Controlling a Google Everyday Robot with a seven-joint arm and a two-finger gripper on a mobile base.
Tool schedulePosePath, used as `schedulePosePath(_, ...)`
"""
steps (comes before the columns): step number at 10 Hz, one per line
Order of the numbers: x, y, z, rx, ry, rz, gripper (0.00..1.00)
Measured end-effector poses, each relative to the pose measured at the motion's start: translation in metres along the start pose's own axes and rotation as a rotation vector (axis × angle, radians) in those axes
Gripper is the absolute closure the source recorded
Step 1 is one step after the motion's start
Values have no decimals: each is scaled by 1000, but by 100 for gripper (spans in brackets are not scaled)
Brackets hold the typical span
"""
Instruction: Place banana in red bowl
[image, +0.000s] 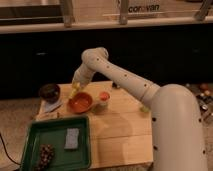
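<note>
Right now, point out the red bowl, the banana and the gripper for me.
red bowl (82, 104): camera view, on its bare inside.
banana (73, 93): camera view, on its yellow body, at the bowl's left rim.
gripper (75, 88): camera view, on the arm's tip, just above that left rim.

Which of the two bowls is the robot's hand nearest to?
The red bowl. The gripper hangs at its back rim, on the picture's left, while the dark brown bowl sits farther off.
</note>
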Motion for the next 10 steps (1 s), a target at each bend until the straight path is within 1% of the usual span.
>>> schedulePosePath(1, 0, 0, 2, 1, -4, -7, 89)
schedulePosePath(2, 1, 2, 3, -6, -5, -4, 82)
schedulePosePath(3, 3, 9, 6, -33, 0, 27, 72)
schedulePosePath(4, 4, 15, 11, -50, 0, 49, 61)
schedulePosePath(6, 6, 24, 14, -71, -2, 88, 42)
schedulePosePath(8, 8, 34, 21, -82, -9, 115, 23)
schedulePosePath(9, 9, 38, 26, -84, -14, 123, 20)
schedulePosePath(10, 10, 42, 32, -84, -16, 129, 20)
